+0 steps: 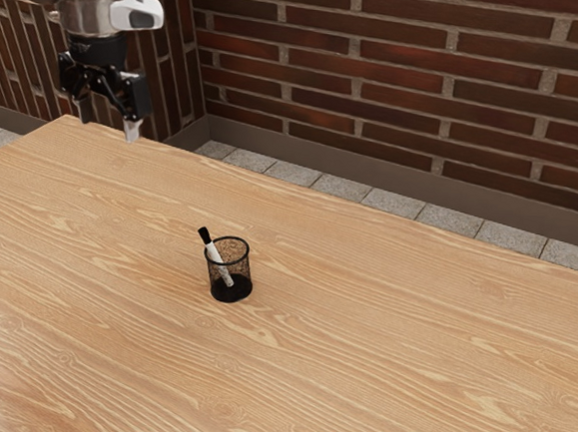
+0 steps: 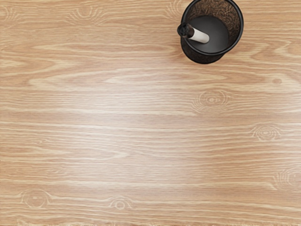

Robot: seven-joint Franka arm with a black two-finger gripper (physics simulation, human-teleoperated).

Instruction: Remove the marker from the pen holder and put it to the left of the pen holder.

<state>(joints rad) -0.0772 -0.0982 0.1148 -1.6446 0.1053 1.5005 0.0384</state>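
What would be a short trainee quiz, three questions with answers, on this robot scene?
1. Which end of the marker sticks up out of the pen holder? A) the red end B) the black end C) the green end
2. True or false: the gripper is holding nothing.
3. Fill in the blank: the wall behind the table is made of ____.

Key: 1 B; 2 true; 3 bricks.

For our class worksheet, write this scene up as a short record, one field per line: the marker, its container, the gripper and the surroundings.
marker: white with a black end, leaning inside the pen holder, black end above the rim
container: round, black, mesh-sided, upright
gripper: open, raised, away from the marker
surface: wood-grained table
background: brick walls, grey floor tiles
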